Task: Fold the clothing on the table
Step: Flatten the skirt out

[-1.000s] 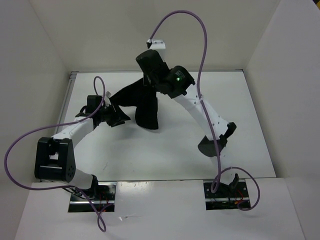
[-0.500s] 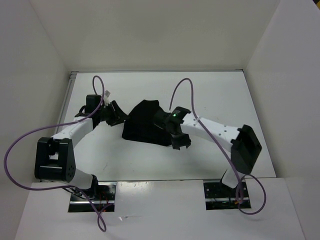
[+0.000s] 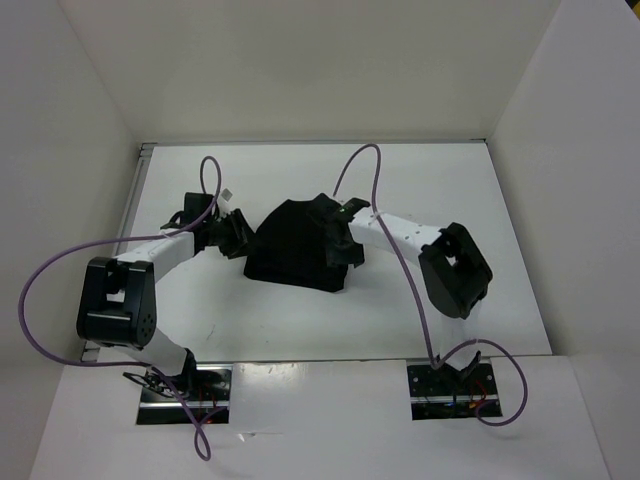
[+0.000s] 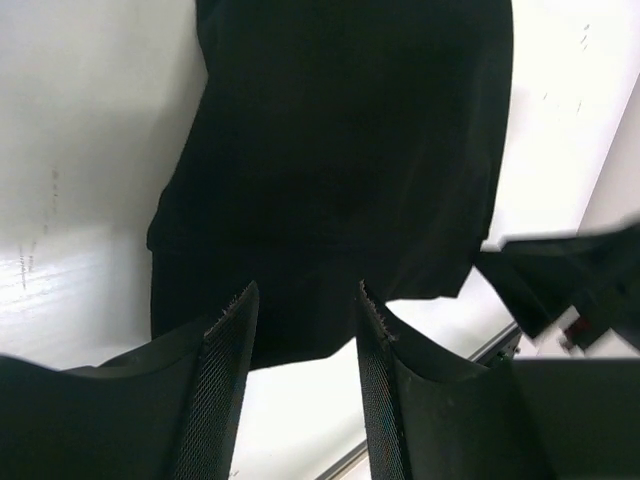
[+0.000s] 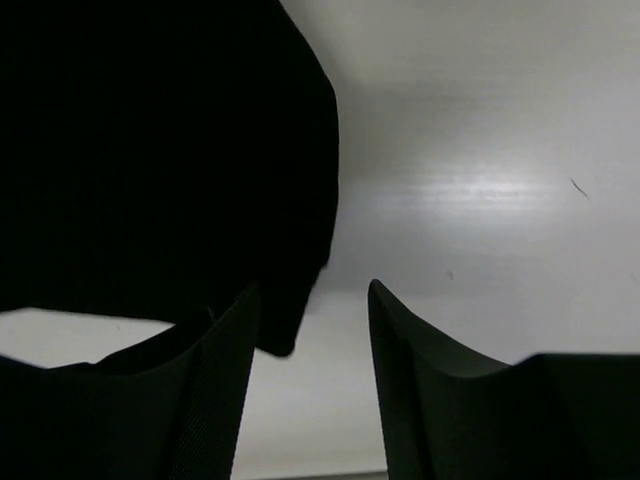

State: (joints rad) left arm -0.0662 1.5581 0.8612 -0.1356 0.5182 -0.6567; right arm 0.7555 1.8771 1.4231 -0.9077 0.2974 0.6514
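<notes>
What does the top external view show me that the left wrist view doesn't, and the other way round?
Only the top external view: the whole clothing as a compact black heap, with the left gripper by its left edge and the right gripper at its right edge. Only the left wrist view: the left gripper's jaws stand open with nothing between them, and the fabric lies just beyond the fingertips. Both views show the black clothing lying on the white table.
</notes>
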